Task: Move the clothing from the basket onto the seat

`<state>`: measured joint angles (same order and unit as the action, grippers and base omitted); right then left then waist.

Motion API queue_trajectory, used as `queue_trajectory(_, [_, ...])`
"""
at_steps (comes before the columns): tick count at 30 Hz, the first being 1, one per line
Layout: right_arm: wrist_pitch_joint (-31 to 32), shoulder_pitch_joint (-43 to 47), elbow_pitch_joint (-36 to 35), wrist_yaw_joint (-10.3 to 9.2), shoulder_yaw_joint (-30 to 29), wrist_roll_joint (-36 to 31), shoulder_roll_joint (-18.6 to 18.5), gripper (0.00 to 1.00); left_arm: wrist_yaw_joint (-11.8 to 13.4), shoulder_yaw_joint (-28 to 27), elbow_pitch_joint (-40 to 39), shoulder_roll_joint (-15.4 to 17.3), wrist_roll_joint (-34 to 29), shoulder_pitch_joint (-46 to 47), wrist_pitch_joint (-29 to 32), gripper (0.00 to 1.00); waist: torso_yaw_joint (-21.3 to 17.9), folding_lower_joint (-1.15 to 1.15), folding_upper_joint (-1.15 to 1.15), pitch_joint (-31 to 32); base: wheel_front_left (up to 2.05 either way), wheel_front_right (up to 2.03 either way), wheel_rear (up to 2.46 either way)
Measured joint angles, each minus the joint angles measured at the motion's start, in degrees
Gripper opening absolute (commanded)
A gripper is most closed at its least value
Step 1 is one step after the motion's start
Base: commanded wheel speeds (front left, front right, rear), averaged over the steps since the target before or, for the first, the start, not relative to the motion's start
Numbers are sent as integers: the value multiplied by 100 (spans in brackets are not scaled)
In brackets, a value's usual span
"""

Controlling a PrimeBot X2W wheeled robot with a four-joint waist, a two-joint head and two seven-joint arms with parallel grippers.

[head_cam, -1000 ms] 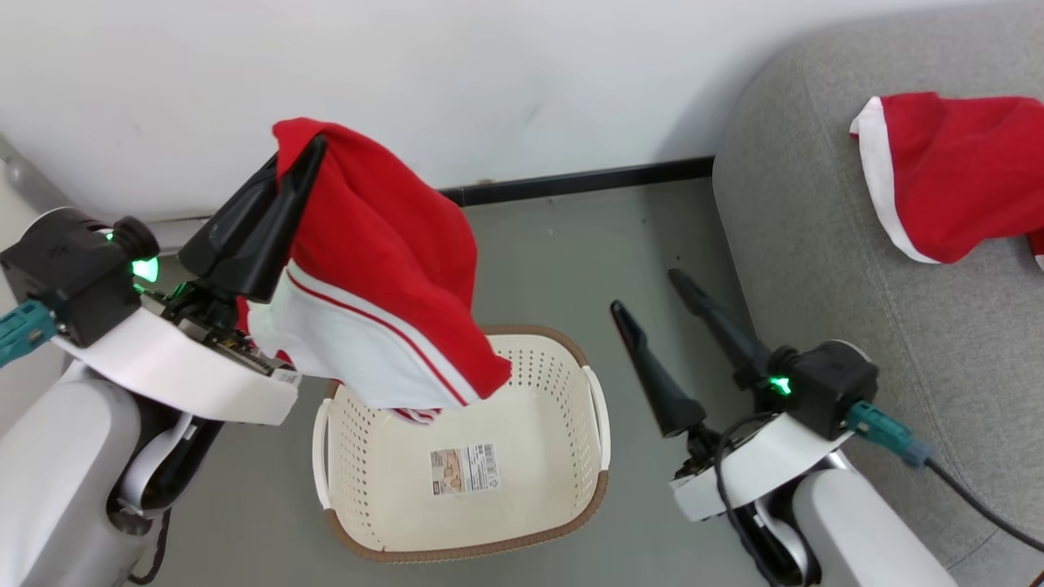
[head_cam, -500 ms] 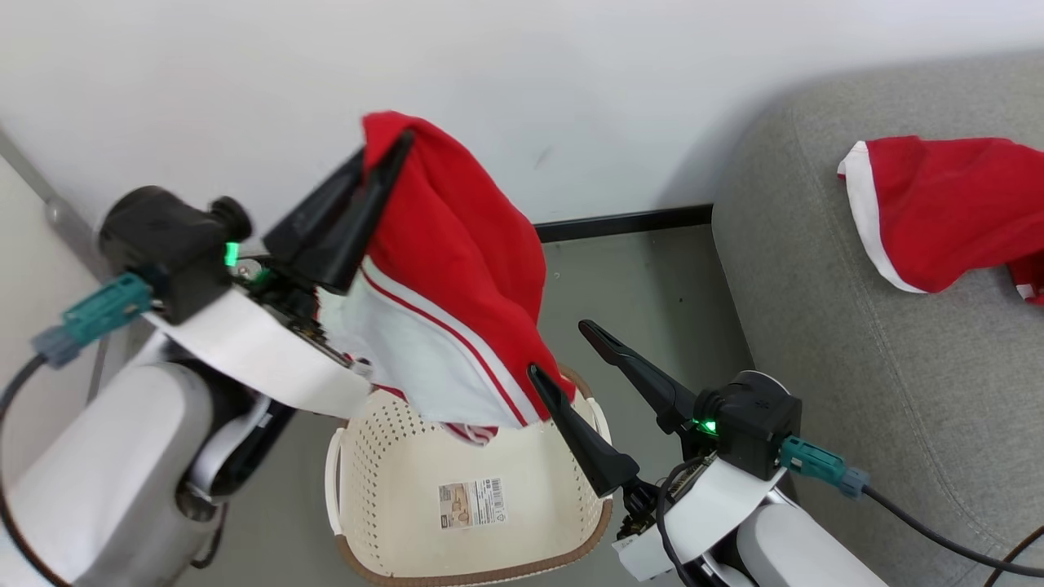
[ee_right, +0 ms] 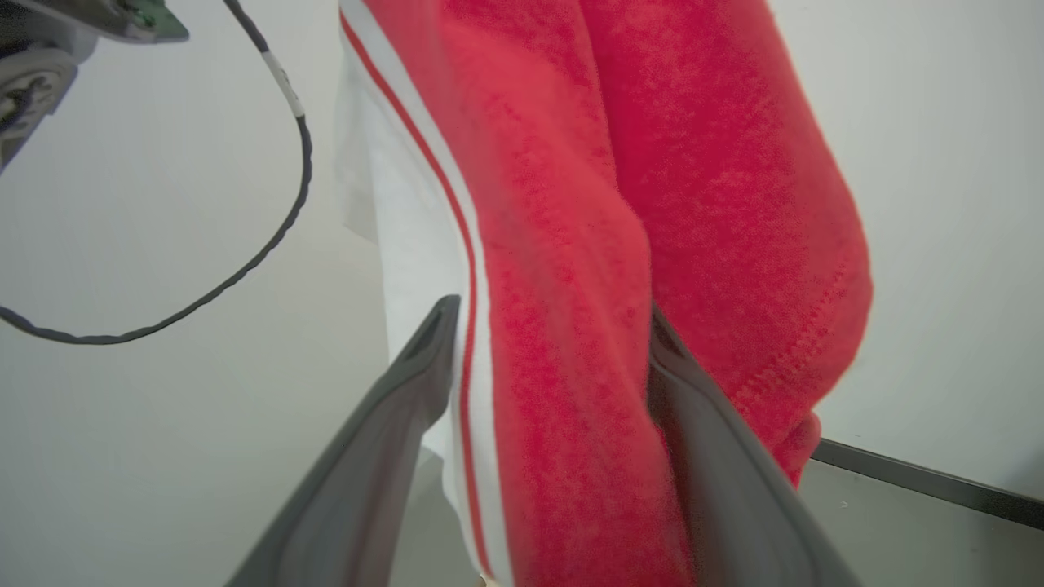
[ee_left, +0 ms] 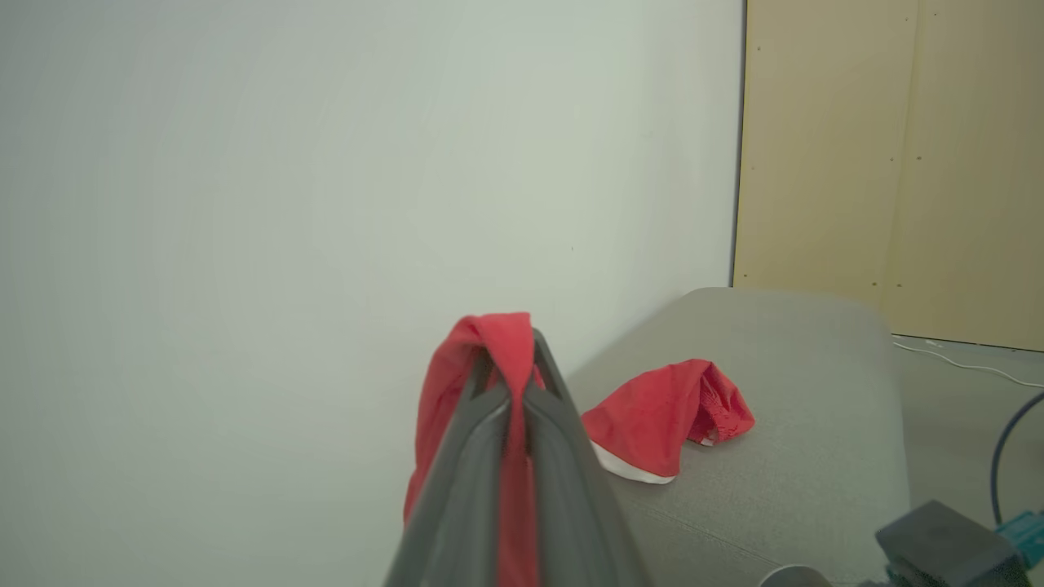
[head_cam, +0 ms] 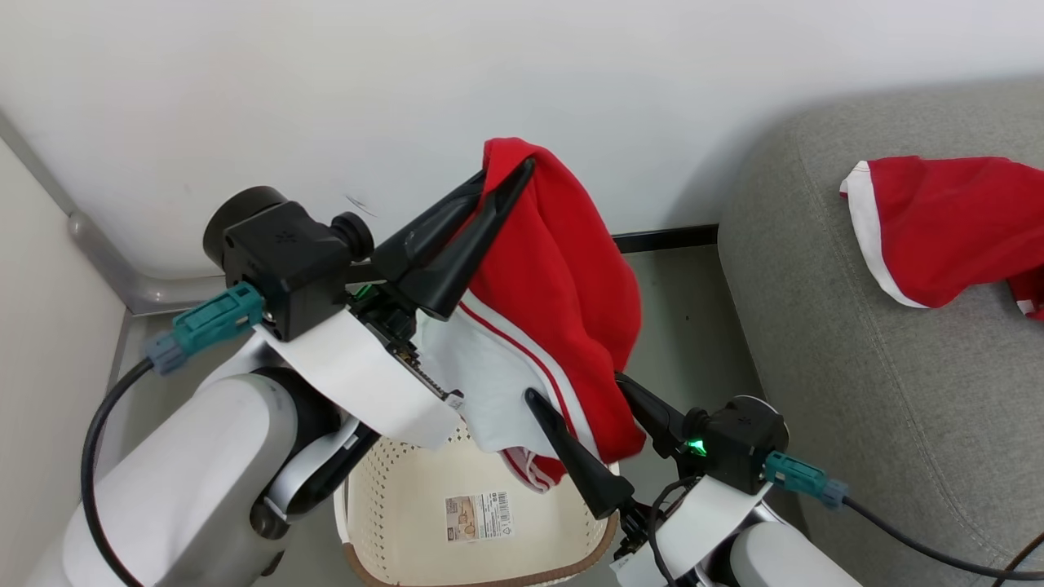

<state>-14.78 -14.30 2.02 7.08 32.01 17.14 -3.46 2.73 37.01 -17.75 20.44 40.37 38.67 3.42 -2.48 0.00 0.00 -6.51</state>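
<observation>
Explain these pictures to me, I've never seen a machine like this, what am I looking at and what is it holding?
It is a two-armed robot. One picture looks down from its head; the other two look along each gripper's fingers from the wrists. The left gripper is shut on a red garment with white trim, lifted above the cream basket. The right gripper stands open, with the hanging cloth between its fingers. A second red garment lies on the grey seat.

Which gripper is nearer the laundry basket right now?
Right. The right gripper, open, straddles the hanging red garment's lower part just above the laundry basket's right rim. The left gripper, shut on that garment's top, is high above the basket.
</observation>
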Motion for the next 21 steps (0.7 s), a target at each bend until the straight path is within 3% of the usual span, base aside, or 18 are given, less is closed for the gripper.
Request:
queue_trajectory(3, [0, -3, 11, 0, 43, 0, 0, 100, 23, 65, -33, -36, -10, 17, 64, 0, 0, 0, 0, 0, 0, 0, 0])
queue_trajectory(4, [0, -4, 11, 0, 47, 0, 0, 84, 23, 92, -43, -45, -10, 27, 88, 0, 0, 0, 0, -1, 0, 0, 0])
queue_trajectory(5, [0, -5, 13, 0, 51, 0, 0, 49, 34, 112, -52, -57, -12, 36, 113, 0, -1, 0, 0, -3, 0, 0, 0])
queue_trajectory(6, [0, -6, 13, 0, 52, -1, 0, 35, 49, 133, -59, -64, -18, 37, 118, 0, -2, 0, 0, -5, 0, 0, 0])
queue_trajectory(7, [0, -9, 13, 0, 52, -2, 0, 0, 52, 154, -65, -65, -18, 37, 156, 0, -3, 0, 0, -8, 0, 0, 0])
queue_trajectory(19, [1, -51, -216, 0, -96, -71, 0, 0, 166, 276, 45, -35, -26, 35, 425, 0, -17, 0, 0, -94, 0, 0, 0])
queue_trajectory(21, [1, -69, -280, 0, -197, -70, -3, 0, 166, 279, 56, -9, -26, 34, 465, 37, -23, 0, 0, -115, 0, 0, 0])
